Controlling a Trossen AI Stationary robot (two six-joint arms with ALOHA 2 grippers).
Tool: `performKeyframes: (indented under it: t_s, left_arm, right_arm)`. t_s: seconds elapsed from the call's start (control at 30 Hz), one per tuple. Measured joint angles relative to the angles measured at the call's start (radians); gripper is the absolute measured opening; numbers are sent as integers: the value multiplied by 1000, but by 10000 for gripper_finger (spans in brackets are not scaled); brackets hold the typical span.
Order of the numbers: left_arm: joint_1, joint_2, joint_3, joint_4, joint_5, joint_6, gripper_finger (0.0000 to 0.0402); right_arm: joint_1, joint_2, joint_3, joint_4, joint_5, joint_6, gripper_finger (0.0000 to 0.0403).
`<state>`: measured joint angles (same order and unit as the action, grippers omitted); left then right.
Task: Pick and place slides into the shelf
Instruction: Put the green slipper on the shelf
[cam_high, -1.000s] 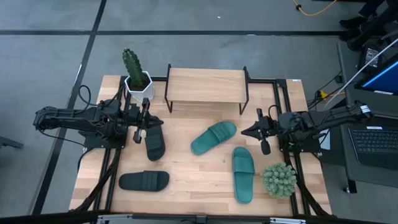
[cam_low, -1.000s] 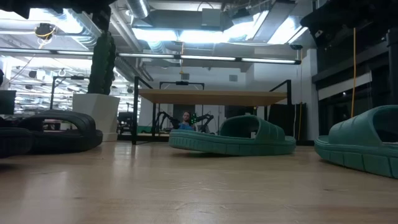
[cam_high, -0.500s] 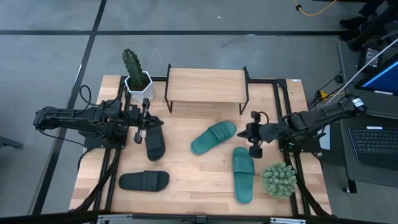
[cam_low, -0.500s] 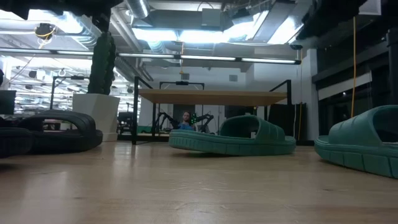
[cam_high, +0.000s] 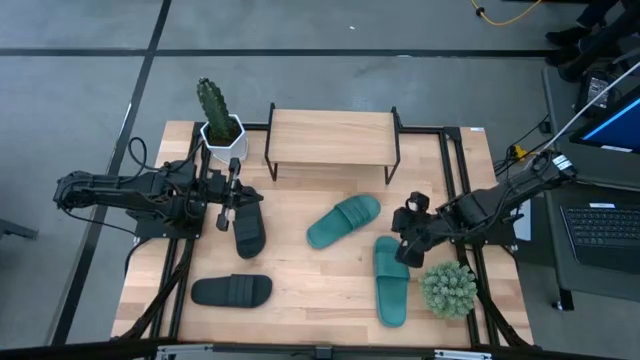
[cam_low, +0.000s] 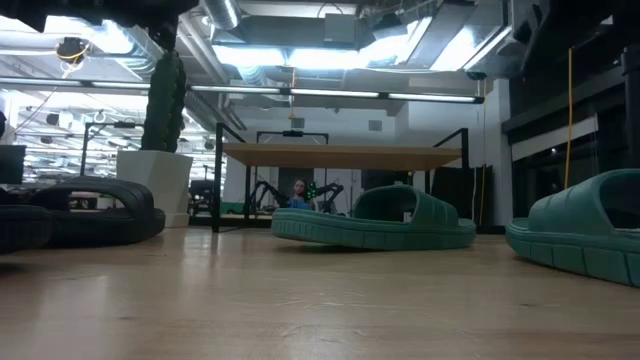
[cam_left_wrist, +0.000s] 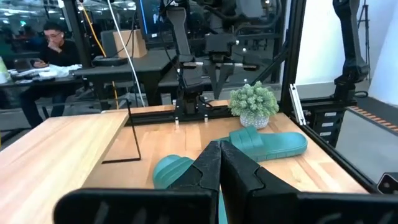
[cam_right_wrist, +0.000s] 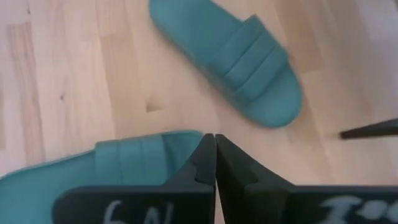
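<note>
1. At the near edge of the bench (cam_high: 300, 300) lies one black slide (cam_high: 232, 291), flat and alone. Nothing touches it, so I judge it waits for a later turn.

2. A little farther, on the right side, one teal slide (cam_high: 391, 279) lies lengthwise beside a small bushy plant (cam_high: 448, 288). The right gripper (cam_high: 407, 240) hangs over the far end of this slide, and its fingers are pressed together with nothing between them. The right wrist view shows the far end of this slide by the fingertips, so this slide seems to be the chosen one. The fingers must spread before they can take it.

3. The right arm reaches inward from the right edge of the bench, bent at the elbow, with the wrist turned down toward the wood.

4. In the middle, the second teal slide (cam_high: 343, 220) lies at an angle, apart from the first, on the way to the shelf.

5. On the left, the left gripper (cam_high: 228, 206) hangs by the other black slide (cam_high: 248, 227). Its fingers are closed and hold nothing, and the arm stays raised and waits.

6. Farthest stands the shelf (cam_high: 332, 139), with no slide on its plank, beside a potted cactus (cam_high: 216, 117). All four slides are on the bench.
</note>
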<state>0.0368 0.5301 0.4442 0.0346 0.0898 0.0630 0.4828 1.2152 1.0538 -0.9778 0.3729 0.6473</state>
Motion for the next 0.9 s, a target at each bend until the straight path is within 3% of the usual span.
performKeyframes:
  t_s: [0.5, 0.6, 0.9]
  left_arm:
    - [0, 0, 0, 3, 0, 0, 0]
    - [0, 0, 0, 3, 0, 1, 0]
    - [0, 0, 0, 3, 0, 1, 0]
  right_arm:
    - [190, 168, 2, -5, -40, 420, 2]
    - [213, 200, 39, -36, -60, 501, 2]
    - [272, 381, 238, -193, -54, 546, 2]
